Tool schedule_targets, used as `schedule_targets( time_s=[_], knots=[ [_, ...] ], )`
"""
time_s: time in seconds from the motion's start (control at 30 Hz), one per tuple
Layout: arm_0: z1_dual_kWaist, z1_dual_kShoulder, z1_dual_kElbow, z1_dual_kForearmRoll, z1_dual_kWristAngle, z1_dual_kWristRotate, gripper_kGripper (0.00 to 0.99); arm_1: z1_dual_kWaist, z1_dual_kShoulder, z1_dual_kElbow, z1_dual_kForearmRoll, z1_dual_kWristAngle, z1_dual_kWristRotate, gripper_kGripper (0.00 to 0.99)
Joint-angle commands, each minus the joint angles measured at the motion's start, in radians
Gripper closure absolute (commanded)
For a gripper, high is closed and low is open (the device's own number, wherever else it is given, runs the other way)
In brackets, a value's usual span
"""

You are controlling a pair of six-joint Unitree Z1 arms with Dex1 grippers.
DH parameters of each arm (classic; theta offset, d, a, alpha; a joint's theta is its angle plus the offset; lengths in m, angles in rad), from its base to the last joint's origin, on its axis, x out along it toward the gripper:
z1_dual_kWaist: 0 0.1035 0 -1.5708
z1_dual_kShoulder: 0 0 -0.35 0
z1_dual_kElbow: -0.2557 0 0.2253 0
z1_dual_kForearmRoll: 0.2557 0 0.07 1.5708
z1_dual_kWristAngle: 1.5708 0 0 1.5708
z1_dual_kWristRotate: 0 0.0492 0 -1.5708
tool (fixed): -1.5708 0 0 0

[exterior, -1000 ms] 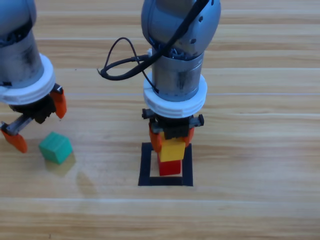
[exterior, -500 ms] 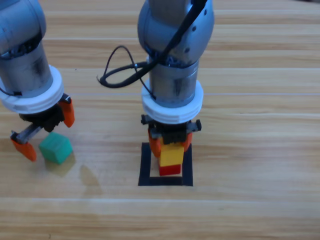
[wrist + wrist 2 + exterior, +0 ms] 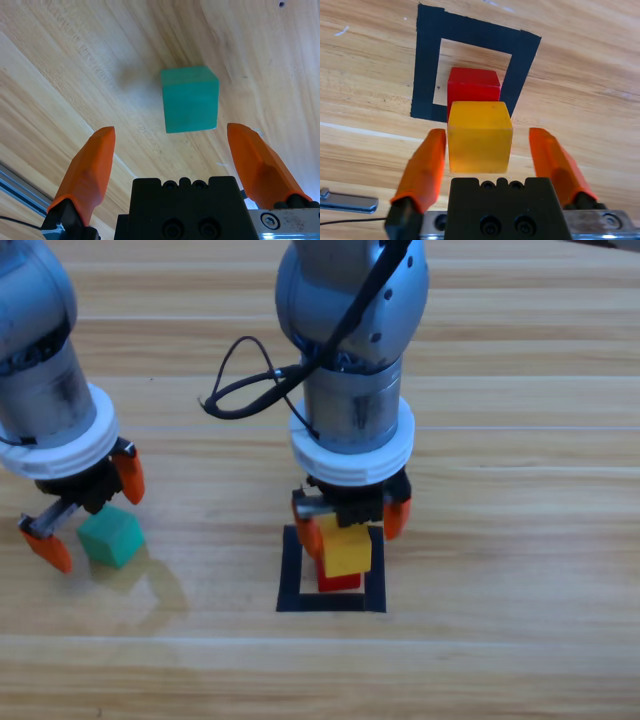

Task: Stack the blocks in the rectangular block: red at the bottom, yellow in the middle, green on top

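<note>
High view: right tool (image 3: 349,525) over the rectangular block (image 3: 291,570), jaws apart either side of yellow (image 3: 345,550), which sits on red (image 3: 340,582) inside the tape. Left tool (image 3: 86,512) released, jaws spread, green (image 3: 110,537) on the wooden surface (image 3: 520,540) between them. Left wrist view: left tool (image 3: 176,150) open, green (image 3: 190,99) just ahead between the jaws, not touched. Right wrist view: right tool (image 3: 487,150) released, gaps both sides of yellow (image 3: 479,136), red (image 3: 472,86) beyond it inside the rectangular block (image 3: 425,65).
</note>
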Motion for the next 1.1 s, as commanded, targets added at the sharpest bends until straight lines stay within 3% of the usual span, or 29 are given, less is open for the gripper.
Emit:
schedule_targets(
  time_s=[0.03, 0.3, 0.47, 0.53, 0.63, 0.67, 0.83, 0.93, 1.1],
  knots=[
    [0.028, 0.026, 0.023, -0.020, -0.009, 0.006, 0.047, 0.029, 0.007, -0.025, 0.019, -0.014, -0.001, 0.000],
    [0.039, 0.029, 0.078, -0.093, -0.010, 0.006, 0.045, 0.102, -0.294, -0.040, 0.006, -0.051, -0.125, 0.000],
    [0.051, 0.037, 0.084, -0.121, -0.013, 0.004, 0.045, 0.107, -0.490, 0.061, -0.045, -0.074, -0.245, 0.000],
    [0.054, 0.041, 0.093, -0.138, -0.015, 0.003, 0.044, 0.105, -0.642, 0.317, -0.221, -0.068, -0.297, 0.000],
    [0.056, 0.053, 0.104, -0.163, -0.015, 0.001, 0.042, 0.033, -0.928, 0.874, -0.702, 0.049, -0.392, 0.007],
    [0.057, 0.058, 0.105, -0.167, -0.016, 0.001, 0.042, 0.012, -0.972, 0.955, -0.749, 0.072, -0.412, 0.008],
    [0.063, 0.080, 0.108, -0.195, -0.018, 0.006, 0.042, -0.057, -1.036, 1.121, -0.765, 0.081, -0.539, 0.010],
    [0.065, 0.086, 0.108, -0.199, -0.018, 0.004, 0.042, -0.057, -1.050, 1.176, -0.765, 0.081, -0.633, 0.008],
    [0.065, 0.093, 0.108, -0.207, -0.018, 0.006, 0.044, -0.059, -1.021, 1.199, -0.761, 0.080, -0.660, 0.008]
  ],
)
